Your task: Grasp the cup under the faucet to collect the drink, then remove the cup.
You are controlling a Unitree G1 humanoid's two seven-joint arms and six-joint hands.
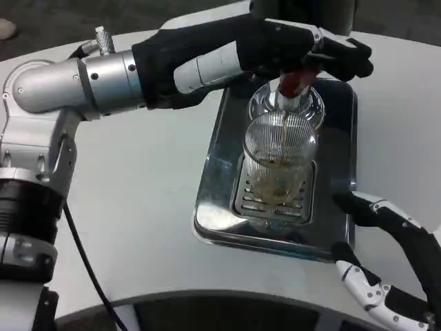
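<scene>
A clear ribbed glass cup (279, 148) stands upright on the slotted grate (247, 201) of a steel drip tray (212, 210). It sits right under the red faucet (293, 84). A thin brown stream runs into the cup, and a little amber drink lies at its bottom. My left hand (303, 48) reaches across from the left and grips the faucet's lever above the cup. My right hand (386, 258) hovers at the tray's front right corner, fingers apart, holding nothing, a short way right of the cup.
The dispenser's dark body (303, 10) rises behind the tray at the top edge. My left forearm (103, 83) spans the table's left half. The white table's curved front edge (207, 298) runs just below the tray.
</scene>
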